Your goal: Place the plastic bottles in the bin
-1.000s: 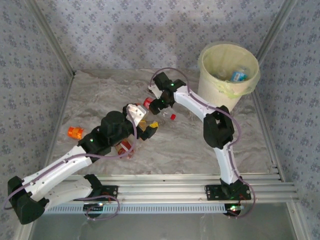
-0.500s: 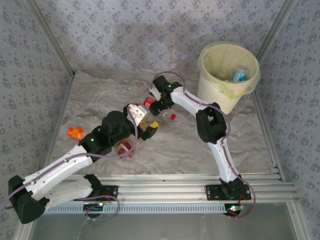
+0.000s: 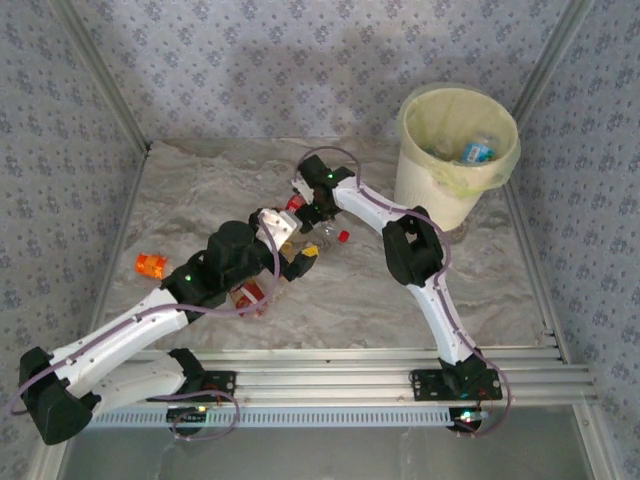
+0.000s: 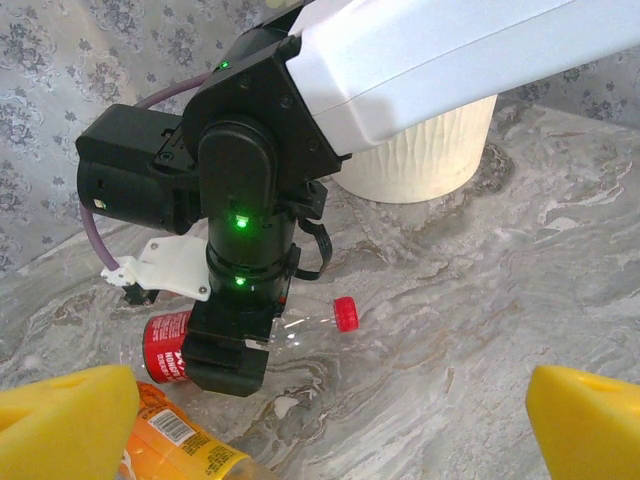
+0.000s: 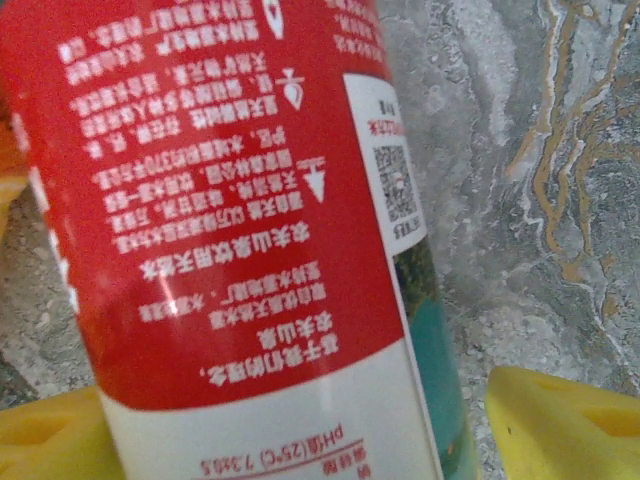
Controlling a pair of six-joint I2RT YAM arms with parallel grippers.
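right tool (image 5: 285,425): jaws apart, straddling the red-labelled bottle (image 5: 230,220); a strip of surface (image 3: 200,200) showed between one finger and the bottle, so not clamped yet.
left tool (image 4: 320,415): jaws wide apart, nothing between them.
red-labelled bottle: lay on its side under the right tool, red cap poking out past it, just ahead of the left tool.
bin (image 3: 425,190): well beyond both tools, upright, bag folded over the rim.
done: a blue-labelled bottle (image 3: 477,152) was in the bin, with clear shapes beside it, probably more bottles; couldn't count them.
left: nothing was lifted; every bottle on the surface had to go in yet.
count, surface: four bottles as far as i could tell. these were the red-labelled one, an orange bottle (image 4: 190,445) right by the left tool's finger, a part-hidden bottle (image 3: 250,295) under the left arm behind its tool, and a small orange bottle (image 3: 152,265) well off to that tool's outer side.
count, rest: one bin, two tools.
judgement: roughly mid-task, the right tool about to close for the next pick.
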